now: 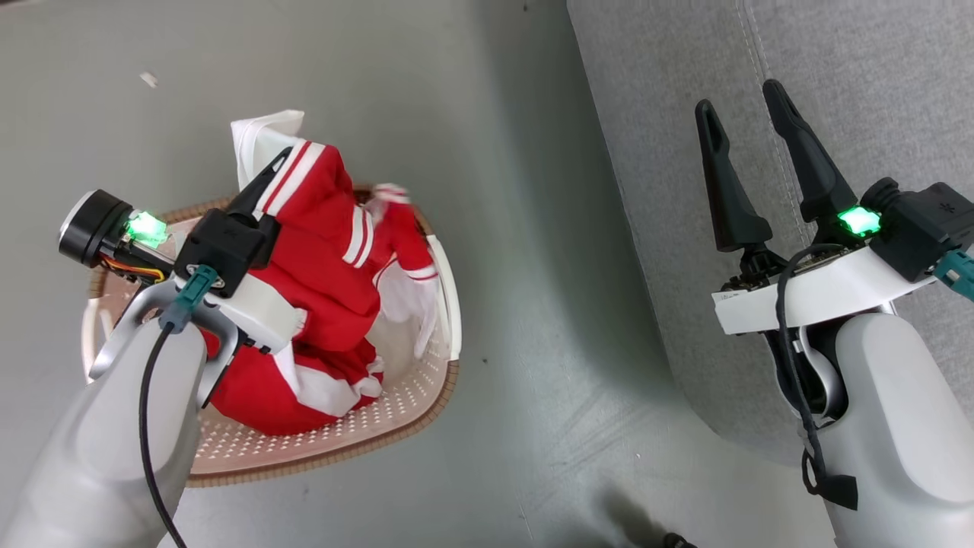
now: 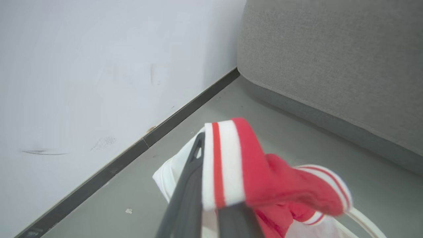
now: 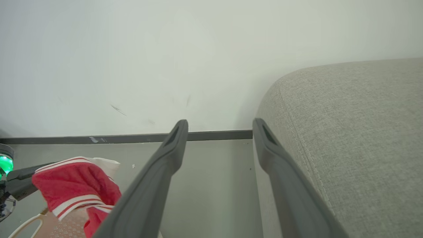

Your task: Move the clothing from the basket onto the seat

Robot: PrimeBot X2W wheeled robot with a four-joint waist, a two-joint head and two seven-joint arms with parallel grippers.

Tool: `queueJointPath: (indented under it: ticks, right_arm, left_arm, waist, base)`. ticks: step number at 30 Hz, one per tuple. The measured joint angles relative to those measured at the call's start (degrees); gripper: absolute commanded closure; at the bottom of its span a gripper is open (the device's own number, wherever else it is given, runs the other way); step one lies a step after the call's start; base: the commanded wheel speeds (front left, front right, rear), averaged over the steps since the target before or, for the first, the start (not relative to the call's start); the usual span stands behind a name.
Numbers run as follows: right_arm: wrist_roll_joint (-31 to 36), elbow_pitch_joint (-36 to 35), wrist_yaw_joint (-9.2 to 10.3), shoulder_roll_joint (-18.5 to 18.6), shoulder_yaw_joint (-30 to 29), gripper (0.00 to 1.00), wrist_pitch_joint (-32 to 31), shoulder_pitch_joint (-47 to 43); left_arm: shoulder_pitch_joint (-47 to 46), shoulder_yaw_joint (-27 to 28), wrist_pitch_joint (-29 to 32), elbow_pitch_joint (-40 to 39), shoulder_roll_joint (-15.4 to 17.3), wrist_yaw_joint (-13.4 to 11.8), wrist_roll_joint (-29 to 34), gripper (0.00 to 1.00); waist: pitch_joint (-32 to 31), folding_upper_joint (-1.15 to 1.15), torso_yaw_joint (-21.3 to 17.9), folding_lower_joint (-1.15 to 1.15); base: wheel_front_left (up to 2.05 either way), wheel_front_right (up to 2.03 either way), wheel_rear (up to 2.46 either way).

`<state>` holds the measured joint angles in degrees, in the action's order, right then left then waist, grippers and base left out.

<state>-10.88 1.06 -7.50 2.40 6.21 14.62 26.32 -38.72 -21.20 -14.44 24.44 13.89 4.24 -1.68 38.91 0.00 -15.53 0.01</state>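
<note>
Left gripper [image 1: 283, 164] clamps soft red white-banded clothing [image 1: 327, 251] over the cream perforated basket [image 1: 411, 396]; right gripper [image 1: 738, 97] gapes empty. Lift in hand; next, likely a carry to the grey woven seat [image 1: 875, 76].

Left end effector [image 1: 278, 166] apparently clamped on the clothing [image 1: 327, 266], right end effector [image 1: 738, 97] free, jaws spread apart

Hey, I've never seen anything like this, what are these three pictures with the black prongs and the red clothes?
This is a two-armed robot. One picture looks down from its head; the others come from cameras on its left and right wrists. The black prongs are gripper fingers. On the grey floor stands a cream basket of red-and-white clothing, beside a grey seat. The left gripper pinches a striped band of the clothing; the right gripper is open, holding nothing, over the seat.
</note>
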Motion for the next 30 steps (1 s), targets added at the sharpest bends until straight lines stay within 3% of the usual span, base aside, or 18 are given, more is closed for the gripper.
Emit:
queueJointPath:
  ticks: [17,30]
  right_arm:
    - [3.9,4.7,0.0,0.1,-0.8,0.0,0.0,-3.5]
    - [7.0,7.0,0.0,0.1,0.5,0.0,0.0,-8.5]
  left_arm:
    - [4.3,5.5,0.0,-8.6,0.7,0.3,-6.6,1.0]
    - [4.3,6.1,0.2,-13.4,1.3,1.0,-8.9,1.0]
  waist:
    - [-11.0,0.0,5.3,0.0]
    - [-19.7,0.0,8.4,0.0]
  base:
    - [0.0,0.0,0.0]
    - [0.0,0.0,0.0]
